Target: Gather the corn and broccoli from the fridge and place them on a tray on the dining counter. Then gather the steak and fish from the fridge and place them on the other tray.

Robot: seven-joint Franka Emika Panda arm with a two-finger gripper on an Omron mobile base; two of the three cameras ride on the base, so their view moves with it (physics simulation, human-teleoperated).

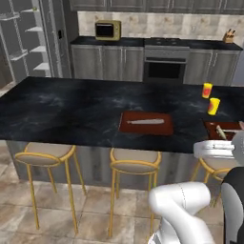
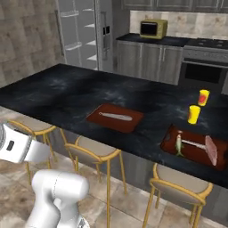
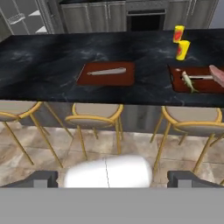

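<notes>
Your pincer (image 3: 112, 178) hangs with its tips spread wide apart and nothing between them, low in front of the yellow-framed stools (image 3: 96, 118). On the black counter (image 2: 67, 93), the right red-brown tray (image 2: 171, 144) carries the steak (image 2: 211, 149) and a small fish (image 2: 178, 145). The left tray (image 2: 95, 118) bears one pale long item. Two yellow cups (image 2: 194, 114) stand just behind the right tray.

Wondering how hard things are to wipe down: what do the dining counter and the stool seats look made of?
The long black dining counter looks like polished marble or an imitation: faint white veins, soft sheen. The tan round stool seats look padded, matte, on thin yellow metal-looking frames.
</notes>
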